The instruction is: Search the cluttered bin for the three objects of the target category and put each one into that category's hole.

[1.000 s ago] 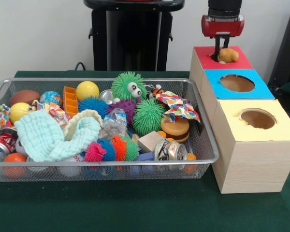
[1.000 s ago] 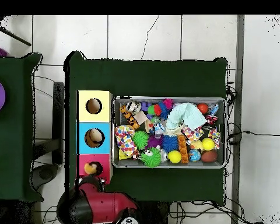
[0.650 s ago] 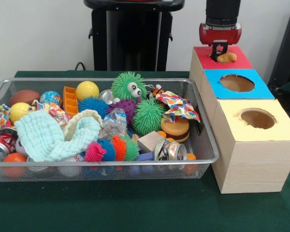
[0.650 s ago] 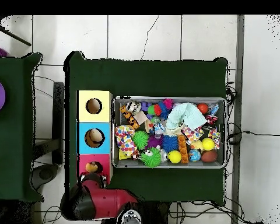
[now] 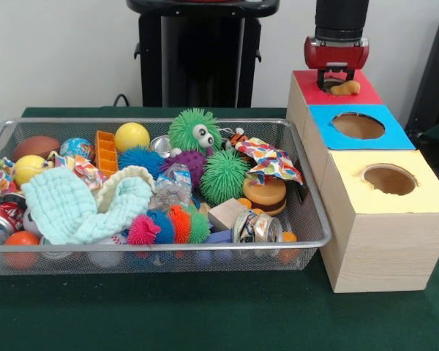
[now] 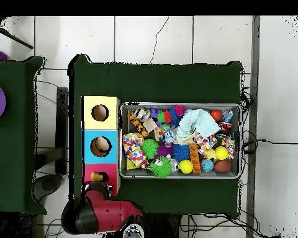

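The gripper [image 5: 335, 73] hangs over the red box [image 5: 366, 93], and I cannot tell how its jaws stand. Just below them, a tan toy [image 5: 345, 88] lies at the red hole.

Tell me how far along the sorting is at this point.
One tan object lies at the red box hole's edge, not fully in. The tool hangs just above it, carrying nothing visible. Something tan also shows inside the blue box hole overhead. The bin remains cluttered, so more searching probably remains.
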Motion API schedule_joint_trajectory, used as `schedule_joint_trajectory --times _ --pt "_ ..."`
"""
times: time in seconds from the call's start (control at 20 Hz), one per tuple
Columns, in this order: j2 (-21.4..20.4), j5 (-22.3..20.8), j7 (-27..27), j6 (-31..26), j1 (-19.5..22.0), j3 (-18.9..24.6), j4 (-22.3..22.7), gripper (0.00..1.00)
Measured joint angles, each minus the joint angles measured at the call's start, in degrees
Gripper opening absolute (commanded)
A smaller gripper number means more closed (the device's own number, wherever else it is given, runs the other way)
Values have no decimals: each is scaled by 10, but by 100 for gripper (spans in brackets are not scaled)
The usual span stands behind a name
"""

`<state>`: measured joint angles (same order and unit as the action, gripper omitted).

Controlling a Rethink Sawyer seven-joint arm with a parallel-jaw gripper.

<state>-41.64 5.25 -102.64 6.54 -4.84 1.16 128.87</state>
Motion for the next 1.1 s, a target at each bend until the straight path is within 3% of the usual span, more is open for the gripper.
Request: schedule_joint_trajectory --times 0.35,0.55,0.85,1.1 --pt "-23 0 0 -33 4 2 3 100" --pt "-80 -1 0 -121 20 8 7 100" --pt "-139 -1 0 -203 43 8 7 100" --pt "-162 -2 0 -215 55 8 7 100"
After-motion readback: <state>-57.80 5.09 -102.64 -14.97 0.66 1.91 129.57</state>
